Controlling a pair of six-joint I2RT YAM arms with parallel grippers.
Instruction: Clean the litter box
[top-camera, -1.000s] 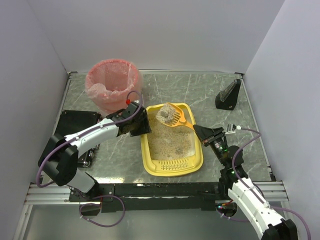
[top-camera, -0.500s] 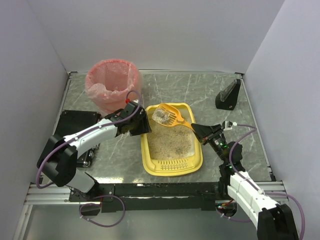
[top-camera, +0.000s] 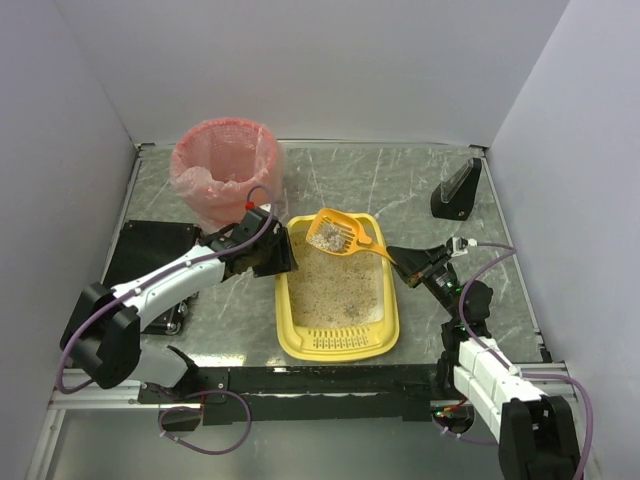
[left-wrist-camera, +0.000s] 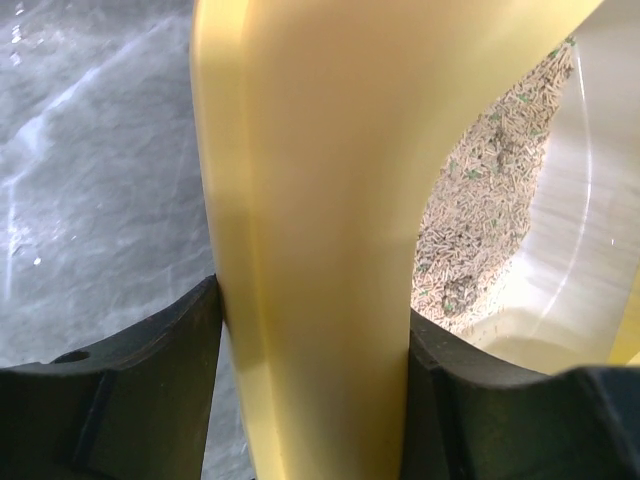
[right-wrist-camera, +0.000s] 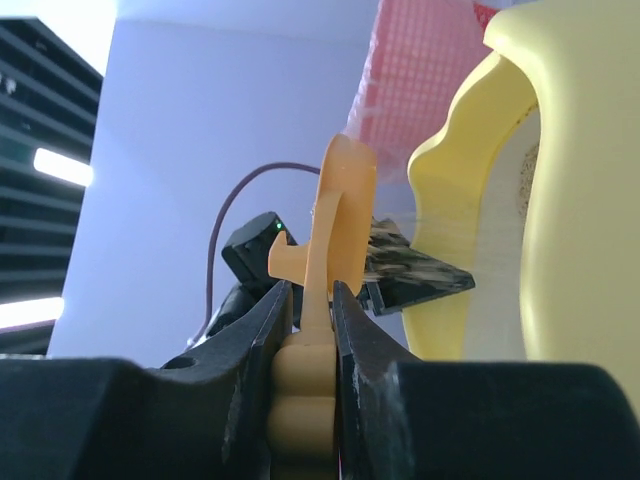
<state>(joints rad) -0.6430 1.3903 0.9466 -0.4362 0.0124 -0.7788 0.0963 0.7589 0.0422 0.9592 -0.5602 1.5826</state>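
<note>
Gripping the yellow litter box by its left rim near the far corner, my left gripper has both jaws pressed on the plastic edge. The box sits in the middle of the table, beige litter inside, its slotted lip toward my bases. My right gripper is closed on the handle of the orange scoop, which hangs over the far end of the box, some litter in it. The pink basket stands near, behind my left gripper.
</note>
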